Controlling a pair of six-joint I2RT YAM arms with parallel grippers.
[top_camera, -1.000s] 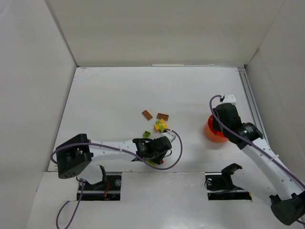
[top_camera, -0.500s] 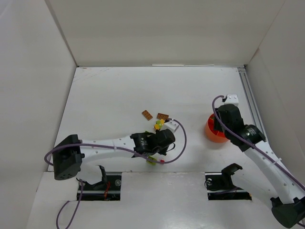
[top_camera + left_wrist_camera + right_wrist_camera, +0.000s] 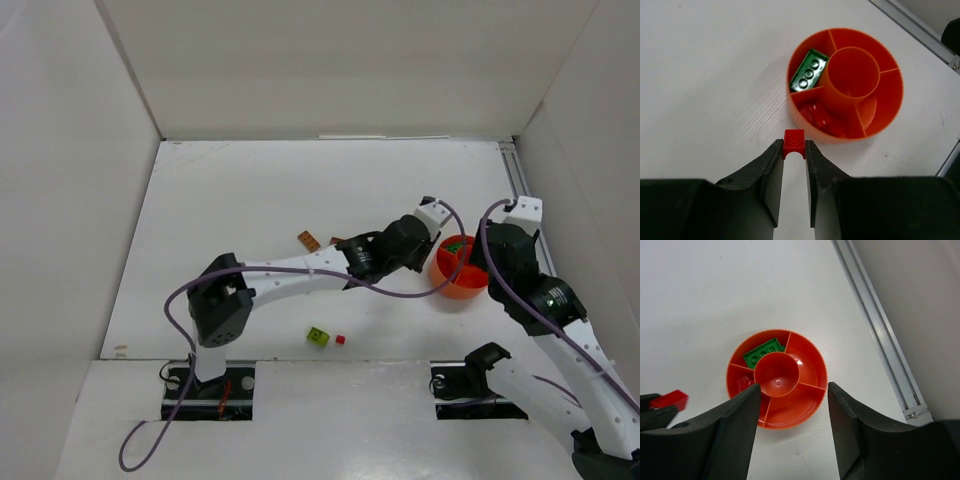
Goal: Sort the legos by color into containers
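Observation:
My left gripper (image 3: 794, 150) is shut on a red lego (image 3: 794, 142) and holds it just short of the orange bowl (image 3: 887, 107). The bowl has dividers; a dark green lego (image 3: 809, 71) lies in one compartment and red legos (image 3: 819, 117) in the one nearest my fingertips. In the top view the left gripper (image 3: 428, 222) reaches across to the bowl (image 3: 458, 287) at the right. My right gripper (image 3: 793, 392) is open and empty above the bowl (image 3: 805, 402). The red lego also shows in the right wrist view (image 3: 670, 399).
A lime green lego (image 3: 317, 336) and a tiny red lego (image 3: 340, 340) lie near the table's front edge. A brown lego (image 3: 308, 240) lies mid-table, partly behind the left arm. A metal rail (image 3: 875, 325) runs along the right wall.
My left arm has swung far right from the lego pile to the bowl, carrying the red lego. My right gripper has drawn back a little but is still above the bowl.

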